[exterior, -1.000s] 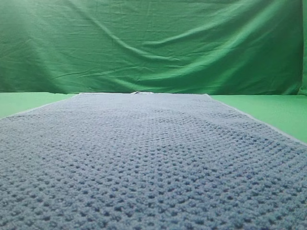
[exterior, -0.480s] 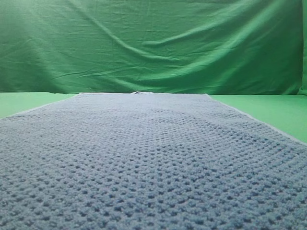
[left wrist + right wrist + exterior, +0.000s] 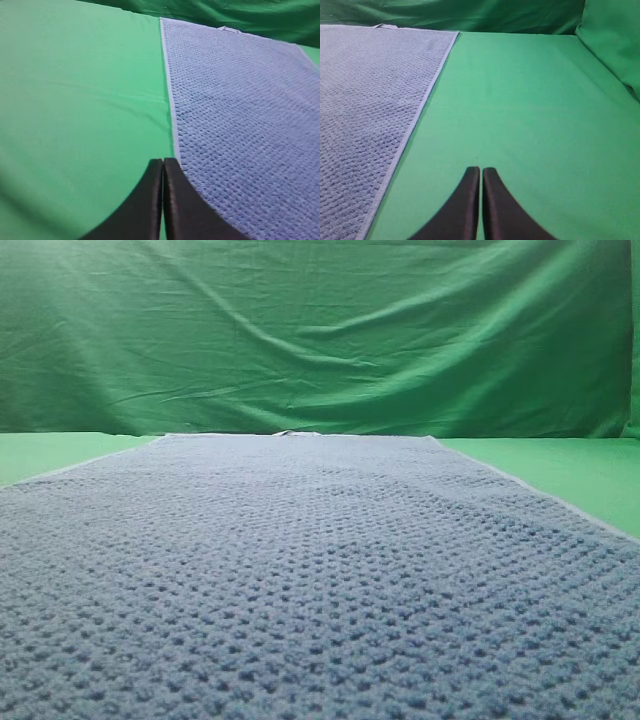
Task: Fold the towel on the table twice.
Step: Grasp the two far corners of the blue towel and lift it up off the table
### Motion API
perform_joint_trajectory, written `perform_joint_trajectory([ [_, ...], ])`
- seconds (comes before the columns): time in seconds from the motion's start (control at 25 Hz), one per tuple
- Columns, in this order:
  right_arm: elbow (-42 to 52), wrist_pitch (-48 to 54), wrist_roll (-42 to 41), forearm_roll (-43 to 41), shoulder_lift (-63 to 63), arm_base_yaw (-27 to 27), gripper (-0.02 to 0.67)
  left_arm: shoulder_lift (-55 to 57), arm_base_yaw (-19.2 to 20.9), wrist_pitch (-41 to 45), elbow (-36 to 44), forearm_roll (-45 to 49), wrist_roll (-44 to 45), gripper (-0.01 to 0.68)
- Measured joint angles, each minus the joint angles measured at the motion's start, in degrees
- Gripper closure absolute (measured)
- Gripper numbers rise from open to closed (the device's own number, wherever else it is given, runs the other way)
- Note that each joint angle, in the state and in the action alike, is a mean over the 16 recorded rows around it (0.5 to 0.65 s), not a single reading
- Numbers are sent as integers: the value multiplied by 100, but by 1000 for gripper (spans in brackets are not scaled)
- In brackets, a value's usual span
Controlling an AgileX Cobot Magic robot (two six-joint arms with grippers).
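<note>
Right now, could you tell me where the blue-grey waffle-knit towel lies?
The blue-grey waffle-knit towel lies spread flat on the smooth green table, between the shut left gripper and shut right gripper, its far edge near the wrinkled green backdrop.

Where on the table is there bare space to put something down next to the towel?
Two bare strips of table: one right of the towel, out to the backdrop; one off its left edge. The towel fills the middle.
</note>
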Motion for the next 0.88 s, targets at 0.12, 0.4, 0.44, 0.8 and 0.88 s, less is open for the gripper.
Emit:
perform_joint_trajectory([
  [0.12, 2, -325, 0, 142, 0, 0, 649, 0, 0, -311, 2, -494, 6, 673],
  [0.4, 5, -1349, 6, 473, 0, 0, 649, 0, 0, -1101, 5, -1564, 15, 673],
  [0.44, 5, -1510, 12, 507, 0, 0, 649, 0, 0, -1185, 1, -1661, 27, 673],
  [0.8, -388, -1892, 66, 589, 251, 0, 649, 20, 0, -1149, -531, -1640, 590, 673],
  [0.88, -595, -1792, 69, 591, 444, 0, 649, 41, 0, -1071, -744, -1562, 805, 673],
])
